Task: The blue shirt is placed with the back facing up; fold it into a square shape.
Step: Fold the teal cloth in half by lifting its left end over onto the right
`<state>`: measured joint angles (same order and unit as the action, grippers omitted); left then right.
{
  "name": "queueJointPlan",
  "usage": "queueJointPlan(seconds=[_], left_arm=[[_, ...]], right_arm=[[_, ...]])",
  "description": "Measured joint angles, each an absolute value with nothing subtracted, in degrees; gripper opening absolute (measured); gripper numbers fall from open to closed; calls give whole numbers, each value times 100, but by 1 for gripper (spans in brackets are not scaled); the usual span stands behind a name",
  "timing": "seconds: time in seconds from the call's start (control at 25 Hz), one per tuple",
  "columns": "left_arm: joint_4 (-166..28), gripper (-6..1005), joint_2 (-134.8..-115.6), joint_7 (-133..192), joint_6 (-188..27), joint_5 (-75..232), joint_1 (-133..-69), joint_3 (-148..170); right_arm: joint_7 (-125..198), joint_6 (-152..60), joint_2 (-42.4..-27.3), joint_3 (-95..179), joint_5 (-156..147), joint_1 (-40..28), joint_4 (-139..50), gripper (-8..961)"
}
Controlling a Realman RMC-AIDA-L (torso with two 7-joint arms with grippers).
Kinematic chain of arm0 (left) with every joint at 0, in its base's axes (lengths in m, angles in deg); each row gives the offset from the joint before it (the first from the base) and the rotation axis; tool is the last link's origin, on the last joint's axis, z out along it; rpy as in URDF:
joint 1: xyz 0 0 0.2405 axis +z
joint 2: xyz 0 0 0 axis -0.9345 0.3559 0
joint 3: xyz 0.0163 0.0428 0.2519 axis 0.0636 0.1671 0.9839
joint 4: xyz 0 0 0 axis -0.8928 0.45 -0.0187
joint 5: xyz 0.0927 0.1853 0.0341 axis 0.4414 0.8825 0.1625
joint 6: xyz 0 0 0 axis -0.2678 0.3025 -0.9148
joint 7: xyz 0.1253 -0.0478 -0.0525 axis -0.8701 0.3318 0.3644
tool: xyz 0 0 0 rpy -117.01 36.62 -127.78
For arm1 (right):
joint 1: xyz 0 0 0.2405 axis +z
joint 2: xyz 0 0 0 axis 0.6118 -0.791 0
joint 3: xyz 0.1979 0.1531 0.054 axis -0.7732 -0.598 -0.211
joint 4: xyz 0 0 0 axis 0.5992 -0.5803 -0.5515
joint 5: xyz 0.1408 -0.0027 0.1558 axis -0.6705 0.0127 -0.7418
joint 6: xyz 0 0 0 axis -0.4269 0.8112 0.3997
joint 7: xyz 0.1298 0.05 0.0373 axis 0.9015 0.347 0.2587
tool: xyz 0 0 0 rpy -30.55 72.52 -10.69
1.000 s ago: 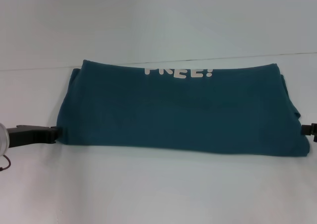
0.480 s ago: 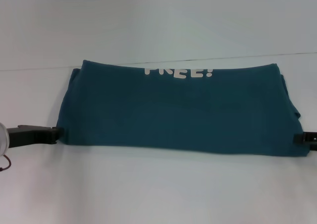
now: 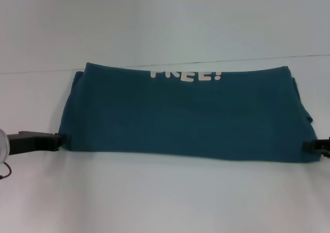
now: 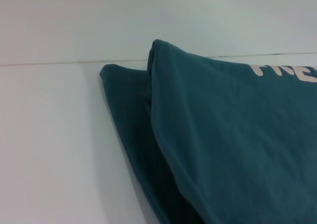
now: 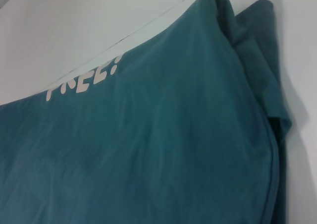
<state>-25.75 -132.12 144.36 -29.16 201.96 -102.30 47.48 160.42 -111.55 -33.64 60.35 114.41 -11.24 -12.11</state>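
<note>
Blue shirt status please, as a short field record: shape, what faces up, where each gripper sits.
item: blue shirt
shape: wide folded band, not yet square
top face: white lettering at the far fold edge
layers: lower layer sticks out at both ends
left gripper: at the shirt's near left corner
right gripper: at the near right corner
surface: white table

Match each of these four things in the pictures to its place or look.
Things:
1 blue shirt
2 left hand
3 right hand
4 white lettering

Descriptions:
A at the shirt's near right corner
B along the shirt's far fold edge
C folded into a wide band on the table
D at the shirt's near left corner

Pairs: 1-C, 2-D, 3-A, 4-B
</note>
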Motion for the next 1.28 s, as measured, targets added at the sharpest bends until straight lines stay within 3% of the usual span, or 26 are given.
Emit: queueJointPlan(seconds=[0.2,0.44,0.76,1.28], left_arm=[[-2575,11,-13212,14435,-2909,20206,-10229,4749],[-2567,13,-13210,14436,-2841,20208,-10211,4726],[-2110,14,-13239,14615,-2295,20228,-9950,4738],[-1874,16,-13286,14724,-1954,20348,-9690,4693]], right_arm=[[15935,-11110,-3406,5993,11420,-1152,-1181,328],[15924,-11102,-3397,5925,11398,-1190,-1165,124],[15849,-11126,-3345,5815,11397,-1206,-1138,12],[15657,-11161,-3343,5697,11392,-1386,-1122,44]])
